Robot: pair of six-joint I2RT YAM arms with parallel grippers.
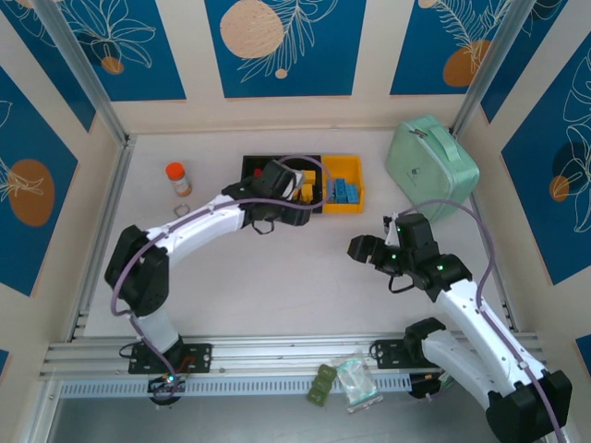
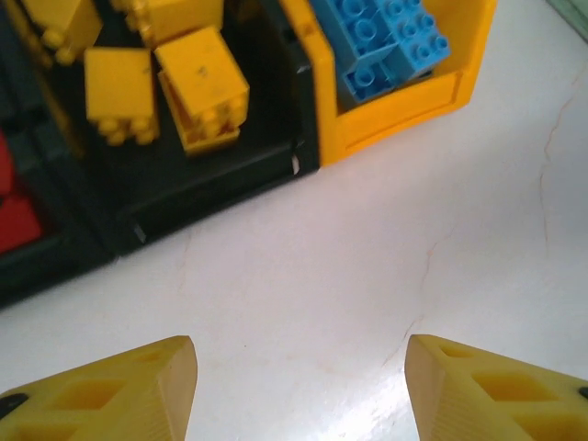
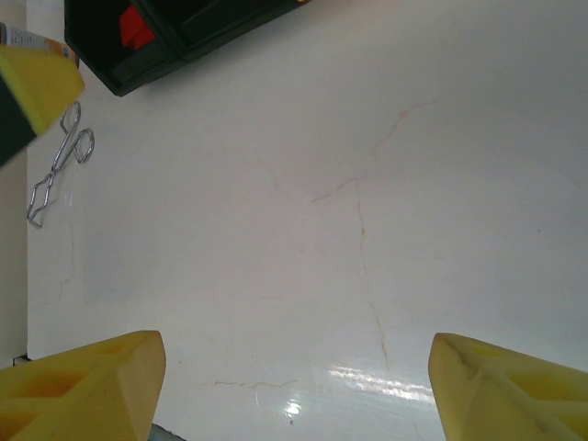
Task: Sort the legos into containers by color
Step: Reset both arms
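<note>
Left gripper well above worktop, just beside containers; jaws spread, nothing between. Right gripper over worktop, jaws spread, nothing between. Yellow legos in middle black bin, blue legos in yellow bin, red legos in end black bin.

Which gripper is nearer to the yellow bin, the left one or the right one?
Left. The left gripper is right beside the yellow bin, at its near-left corner. The right gripper is apart from it, over bare table to the near right.
</note>
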